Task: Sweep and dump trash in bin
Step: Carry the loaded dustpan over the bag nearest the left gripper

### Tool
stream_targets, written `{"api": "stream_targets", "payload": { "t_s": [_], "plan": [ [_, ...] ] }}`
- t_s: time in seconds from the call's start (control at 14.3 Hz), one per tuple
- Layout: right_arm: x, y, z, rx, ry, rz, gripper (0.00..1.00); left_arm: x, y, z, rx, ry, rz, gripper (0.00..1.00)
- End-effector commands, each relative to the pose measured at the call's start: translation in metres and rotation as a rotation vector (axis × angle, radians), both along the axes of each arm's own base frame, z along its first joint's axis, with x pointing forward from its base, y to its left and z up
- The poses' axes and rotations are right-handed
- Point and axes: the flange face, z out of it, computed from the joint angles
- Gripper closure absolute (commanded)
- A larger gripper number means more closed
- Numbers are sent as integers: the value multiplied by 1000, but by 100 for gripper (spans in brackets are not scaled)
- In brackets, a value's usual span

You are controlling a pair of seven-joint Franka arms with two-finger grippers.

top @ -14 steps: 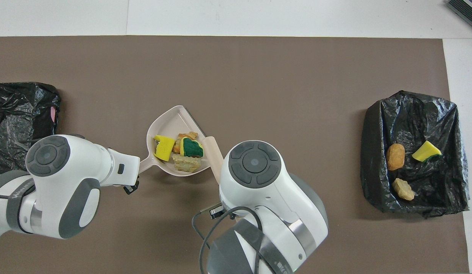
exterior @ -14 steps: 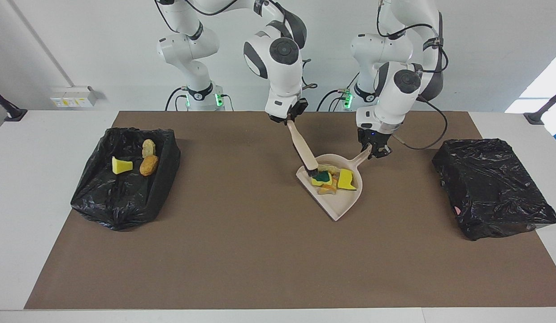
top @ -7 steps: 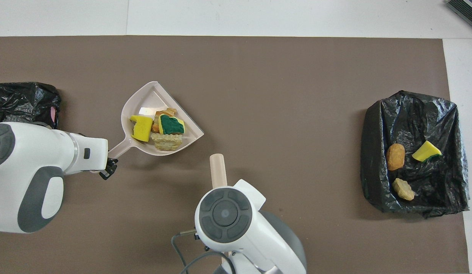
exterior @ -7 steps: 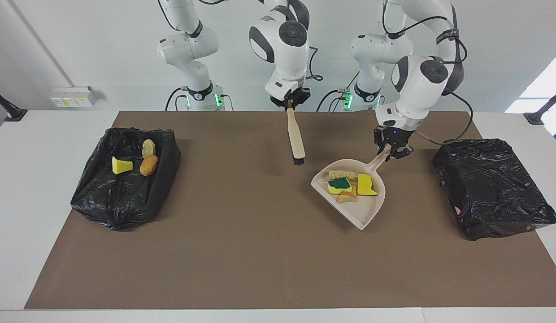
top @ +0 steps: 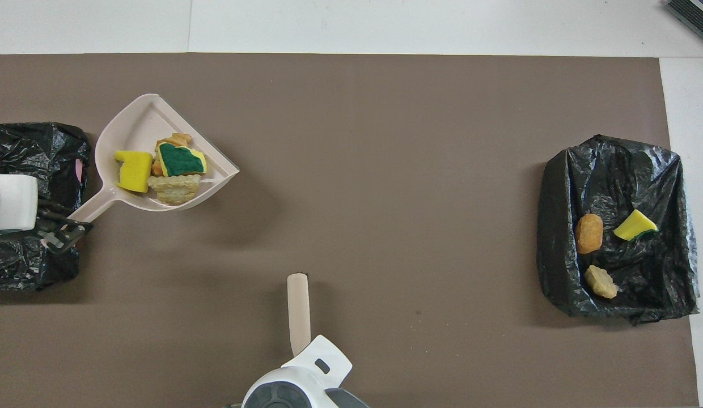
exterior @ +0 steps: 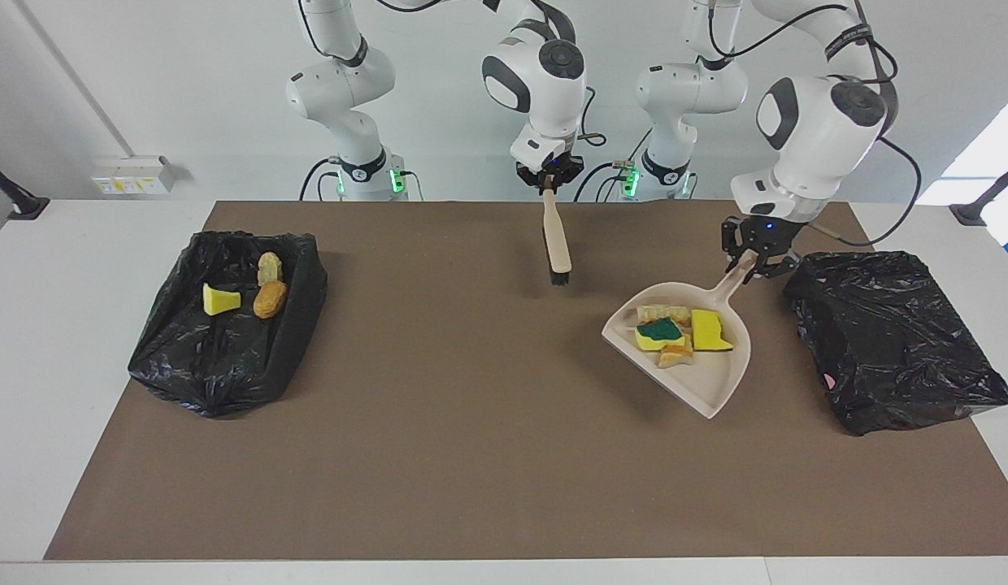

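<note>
Dustpan point(exterior: 719, 370) (trash point(exterior: 675, 333) aboard) carried binward, left end effector point(exterior: 754, 262) gripping, right end effector point(exterior: 550, 180) clamping brush point(exterior: 558, 244)

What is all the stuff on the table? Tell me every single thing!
dustpan: one, beige, held up over the mat beside the bin at the left arm's end
scraps in the dustpan: four, yellow, yellow-and-green, tan, orange
brush: one, beige with black bristles, hanging over the mat's edge nearest the robots
open bin: one, black bag, right arm's end
scraps in the open bin: three, yellow, tan, orange-brown
second bin: one, black bag, left arm's end
mat: one, brown, covering the table
left hand: shut on the dustpan's handle
right hand: shut on the brush's handle
</note>
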Motion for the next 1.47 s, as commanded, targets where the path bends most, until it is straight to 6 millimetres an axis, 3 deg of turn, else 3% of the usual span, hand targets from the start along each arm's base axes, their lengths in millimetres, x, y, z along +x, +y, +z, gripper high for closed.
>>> {"api": "stream_targets", "payload": {
  "t_s": [0.0, 0.21, 0.42, 0.7, 1.05, 1.12, 1.4],
  "plan": [
    [-9, 3, -20, 13, 9, -19, 100, 7, 55, 23, -30, 33, 54, 100],
    [-9, 9, -35, 20, 10, -39, 100, 4, 145, 40, -38, 31, 60, 100],
    [-16, 18, -45, 17, 5, -53, 100, -17, 206, 48, -35, 9, 118, 100],
    [-11, 16, -50, 27, -3, -61, 100, -35, 269, 60, 36, 12, 88, 100],
    [-6, 12, -54, 28, -3, -50, 100, -35, 318, 47, 158, 76, 38, 100],
    [-3, 12, -56, 28, 0, -55, 92, -31, 323, 52, 192, 86, -12, 100],
    [5, 8, -58, 29, 2, -60, 88, -24, 323, 52, 286, 142, -123, 100]
  ]
}}
